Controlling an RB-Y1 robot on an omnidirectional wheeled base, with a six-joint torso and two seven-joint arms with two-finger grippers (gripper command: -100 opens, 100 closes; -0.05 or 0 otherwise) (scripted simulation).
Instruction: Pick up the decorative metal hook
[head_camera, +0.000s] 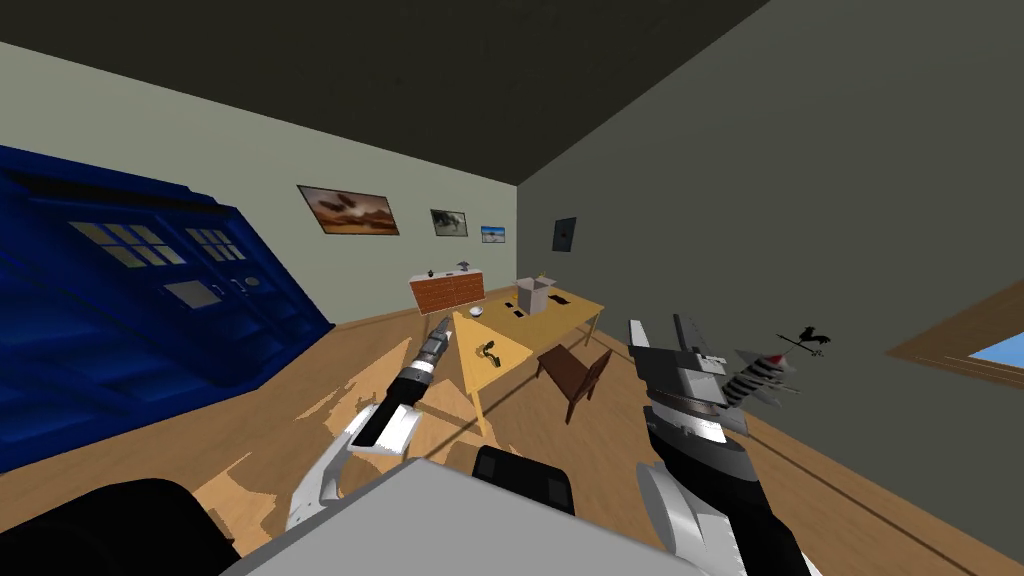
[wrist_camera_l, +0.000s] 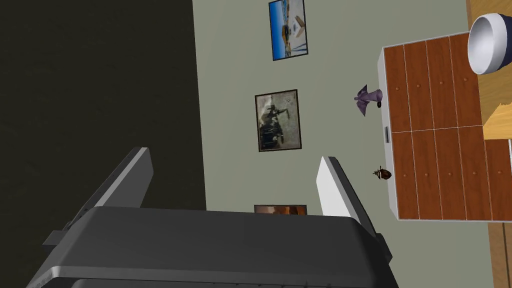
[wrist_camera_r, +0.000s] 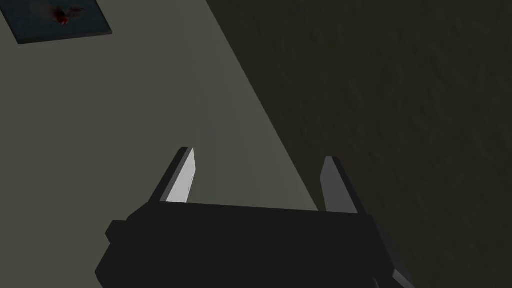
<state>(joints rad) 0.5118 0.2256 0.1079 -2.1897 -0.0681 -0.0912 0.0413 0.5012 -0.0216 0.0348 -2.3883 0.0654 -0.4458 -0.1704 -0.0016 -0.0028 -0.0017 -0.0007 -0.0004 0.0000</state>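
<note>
Centre frame, a small dark curled hook (head_camera: 487, 352) lies on the yellow counter's (head_camera: 562, 306) near end, with a bowl (head_camera: 476, 311) and a box (head_camera: 533, 293) beyond it and a brown chair (head_camera: 572, 372) alongside. The left tool (wrist_camera_l: 235, 155), just left of the hook, and the right tool (wrist_camera_r: 258, 154) both gape wide, empty.

Deep-blue panelled cabinet (head_camera: 130, 300), pale window squares across its front. Warm yellow wooden tabletop (head_camera: 575, 308); small dark hook (head_camera: 488, 352); reddish-brown wooden chair (head_camera: 575, 372). The drawer chest (wrist_camera_l: 440, 130) shows red-brown grained fronts inside a white frame. Black-and-white stripes band the weathervane (head_camera: 755, 375), its rooster solid black. Floor: light honey wood.
</note>
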